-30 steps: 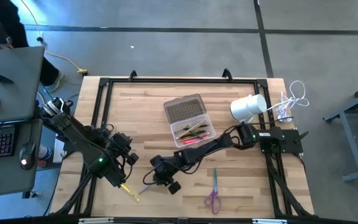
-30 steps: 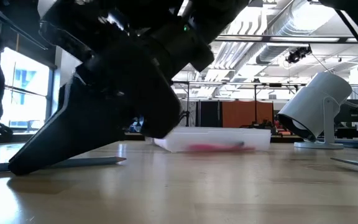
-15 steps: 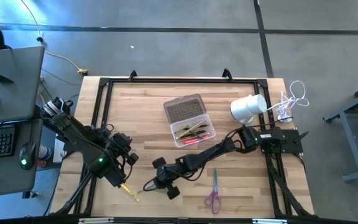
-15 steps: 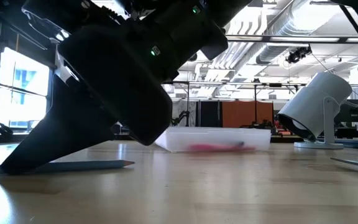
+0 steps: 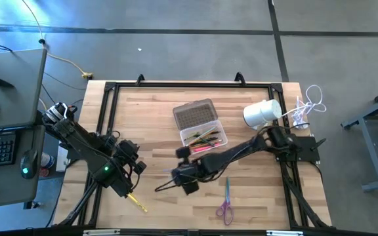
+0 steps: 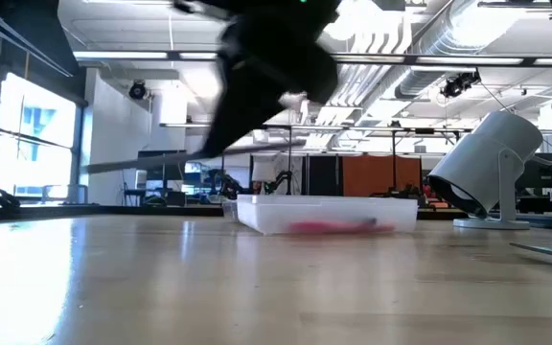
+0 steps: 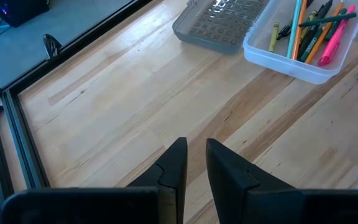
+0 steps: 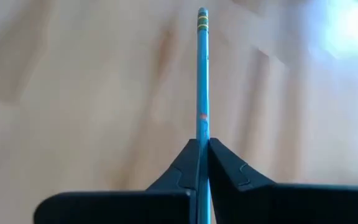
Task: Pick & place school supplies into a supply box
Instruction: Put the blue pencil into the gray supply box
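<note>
The supply box, clear, holds several pens and pencils; its grey lid lies open on the table beside it. Purple-handled scissors lie flat near the front edge. A yellow pencil lies at the front left. My right gripper, left of the scissors and nearer than the box, is shut on a blue pencil. My left gripper waits over the table's left part, its fingers slightly apart with nothing between them. My right gripper pinches the blue pencil's shaft between its two fingertips. The fingers slant down toward the table's left and near side and lie along the pencil. The pencil sticks out past the fingertips to its banded end and hangs clear of the table.
A white cylindrical object stands at the back right, with a white cable bundle beyond it. A black frame runs around the tabletop. Bare wood lies between the box and the left arm.
My right gripper has shut on the blue pencil, which lay flat on the table. It has then risen and moved toward the box, tipping its fingers more steeply. The pencil has come up clear of the table, roughly level.
</note>
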### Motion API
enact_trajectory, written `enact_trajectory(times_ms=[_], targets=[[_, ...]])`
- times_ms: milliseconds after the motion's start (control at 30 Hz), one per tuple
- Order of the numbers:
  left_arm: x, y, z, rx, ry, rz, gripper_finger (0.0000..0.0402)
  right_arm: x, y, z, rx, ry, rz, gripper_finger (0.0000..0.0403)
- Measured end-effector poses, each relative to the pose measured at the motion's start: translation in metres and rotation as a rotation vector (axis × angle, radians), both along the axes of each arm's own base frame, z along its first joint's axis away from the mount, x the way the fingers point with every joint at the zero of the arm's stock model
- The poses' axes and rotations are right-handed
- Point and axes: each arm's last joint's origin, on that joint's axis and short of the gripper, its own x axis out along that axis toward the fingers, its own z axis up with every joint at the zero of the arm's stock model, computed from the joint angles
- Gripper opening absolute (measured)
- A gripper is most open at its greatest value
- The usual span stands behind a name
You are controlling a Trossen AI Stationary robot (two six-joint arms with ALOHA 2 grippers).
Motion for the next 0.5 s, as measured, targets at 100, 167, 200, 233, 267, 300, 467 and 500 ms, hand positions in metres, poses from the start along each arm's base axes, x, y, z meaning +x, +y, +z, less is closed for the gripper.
enact_trajectory(times_ms=[100,167,200,233,267,300,467,500], targets=[[0.000,0.000,0.000,0.000,0.000,0.000,0.0096,-0.019,-0.009,0.021,-0.101,0.061,-0.091,0.0004],[0.000,0.000,0.000,0.000,0.000,0.000,0.0096,-0.030,-0.015,0.036,-0.154,0.077,-0.158,0.0003],[0.000,0.000,0.000,0.001,0.001,0.000,0.0096,-0.036,-0.020,0.044,-0.180,0.086,-0.194,0.0002],[0.000,0.000,0.000,0.000,0.000,0.000,0.0096,-0.042,-0.025,0.050,-0.208,0.102,-0.230,0.0002],[0.000,0.000,0.000,0.000,0.000,0.000,0.0096,-0.048,-0.031,0.054,-0.229,0.128,-0.271,0.0003],[0.000,0.000,0.000,0.000,0.000,0.000,0.0096,-0.051,-0.037,0.055,-0.238,0.153,-0.316,0.0004],[0.000,0.000,0.000,0.000,0.000,0.000,0.0096,-0.062,-0.072,0.043,-0.249,0.264,-0.513,0.0003],[0.000,0.000,0.000,0.000,-0.001,0.000,0.0096,-0.063,-0.078,0.036,-0.256,0.277,-0.524,0.0002]])
